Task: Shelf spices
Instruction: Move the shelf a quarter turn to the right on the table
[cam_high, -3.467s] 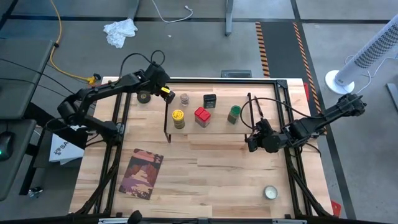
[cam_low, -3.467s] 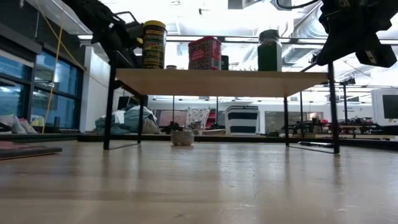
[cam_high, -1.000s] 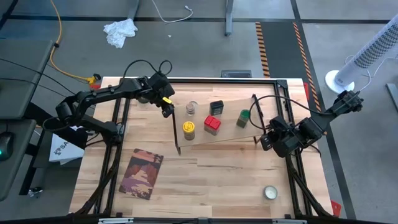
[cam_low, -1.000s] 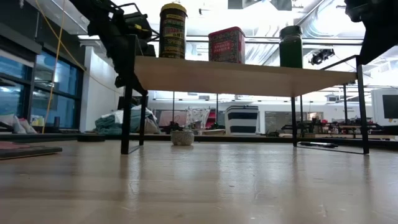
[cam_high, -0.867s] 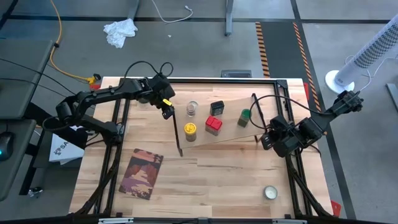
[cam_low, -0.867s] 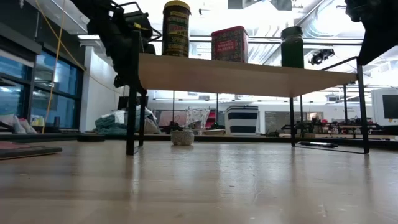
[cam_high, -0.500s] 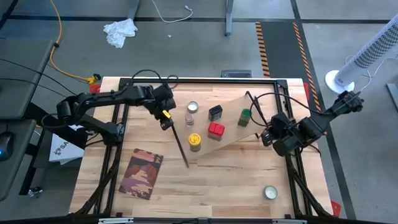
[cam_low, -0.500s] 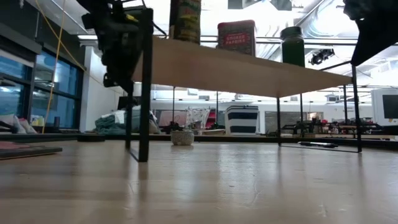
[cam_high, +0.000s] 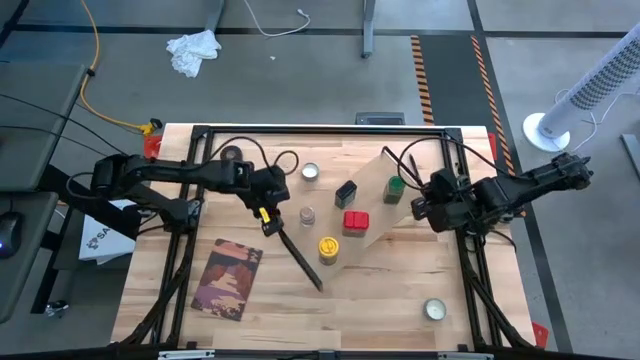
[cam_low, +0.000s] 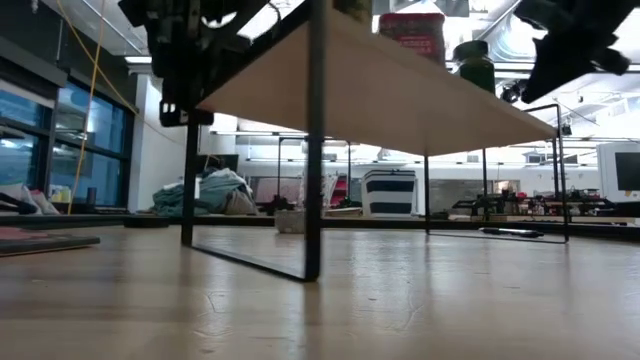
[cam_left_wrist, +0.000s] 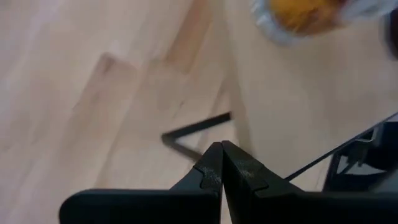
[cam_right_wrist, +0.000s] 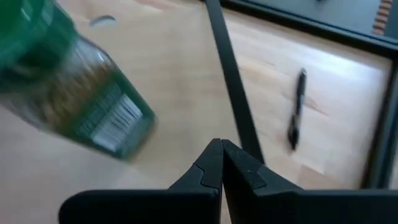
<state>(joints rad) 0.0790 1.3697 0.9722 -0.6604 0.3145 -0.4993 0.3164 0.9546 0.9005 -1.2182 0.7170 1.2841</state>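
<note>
Shelf (cam_high: 372, 215): sits skewed on the table (cam_high: 390, 300), its board running diagonally from near-left up to far-right in the high view; in the low view its near leg (cam_low: 315, 150) stands on the table close to the camera, with the board slanting away above it.
Left gripper (cam_high: 264, 213): at the shelf's left end, right by the black leg bar (cam_high: 298, 257) that runs toward the table's front. In its wrist view the fingers (cam_left_wrist: 210, 171) are pressed tip to tip; whether any metal is pinched between them, I cannot tell.
Right gripper (cam_high: 418, 205): at the shelf's right end, just beside the green jar. Fingers (cam_right_wrist: 210, 163) meet at the tips here too, with a black bar (cam_right_wrist: 233, 84) running just past them; a grip on it, cannot tell.
Yellow jar (cam_high: 328, 249): on the board's near-left part, closest to the table's front.
Red tin (cam_high: 356, 220): mid-board, between yellow jar and black tin.
Black tin (cam_high: 346, 192): just beyond the red tin.
Green jar (cam_high: 395, 188): far-right part of the board; blurred and tilted across the right wrist view (cam_right_wrist: 74, 99).
Clear jar (cam_high: 306, 215): by the board's left edge, near the left gripper; on the board or off it, hard to say.
Round tin (cam_high: 310, 172): on the table beyond the shelf.
Tape roll (cam_high: 232, 155): far-left of the table.
Booklet (cam_high: 228, 279): flat at the near-left.
Second round tin (cam_high: 434, 310): near-right corner.
Pen (cam_right_wrist: 296, 109): lying on the table, seen from the right wrist.
</note>
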